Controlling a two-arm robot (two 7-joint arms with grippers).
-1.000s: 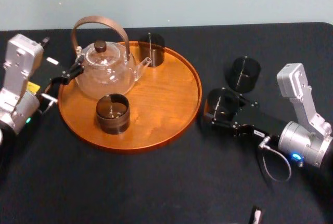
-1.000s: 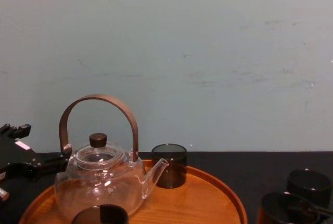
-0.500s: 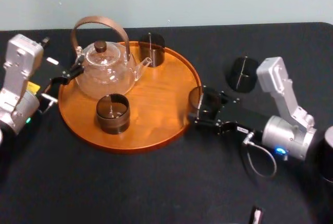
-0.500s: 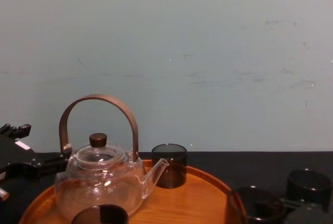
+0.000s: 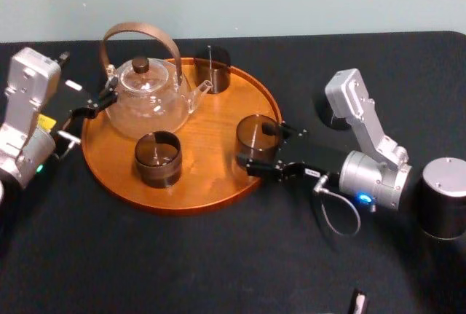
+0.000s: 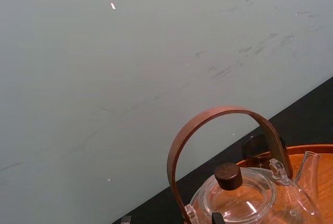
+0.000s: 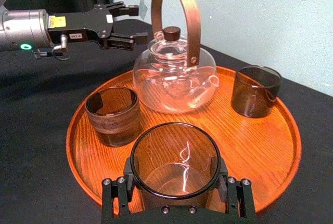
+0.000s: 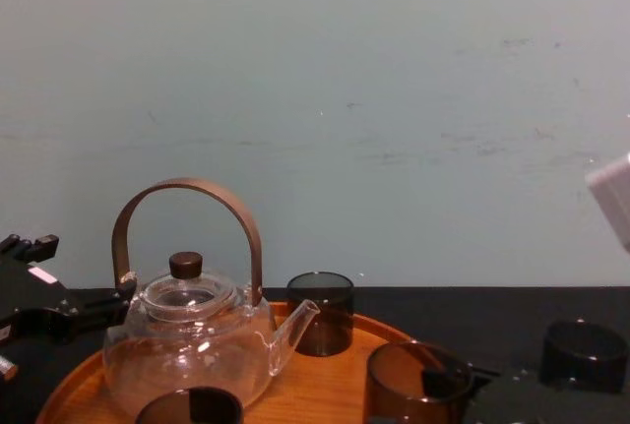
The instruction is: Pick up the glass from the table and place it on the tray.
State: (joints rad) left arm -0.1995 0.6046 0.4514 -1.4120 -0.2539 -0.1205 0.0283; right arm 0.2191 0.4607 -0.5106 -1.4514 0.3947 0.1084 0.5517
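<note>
1. Clamps the glass (image 5: 256,133) in the right gripper (image 5: 255,148), fingers pressed on opposite sides of the wall, mouth up, probably to carry it level.
2. Holds it over the tray (image 5: 211,128) at about 3 o'clock, inside the rim; impossible to tell whether resting on the wood or just above it.
3. Aims, by the look of it, for bare wood: apart from the teapot (image 5: 145,103) at 10 o'clock, the second glass (image 5: 158,158) at 7 o'clock and the third glass (image 5: 212,68) at 1 o'clock.
4. Reaches in low across the table (image 5: 218,270) from the 3 o'clock side, the shortest way in.
5. Parks the left gripper (image 7: 141,24) at 9 o'clock, just beside the teapot, fingers apart, gripping nothing.
6. Left to do, by judgement: set down, let go, back out toward 3 o'clock.
</note>
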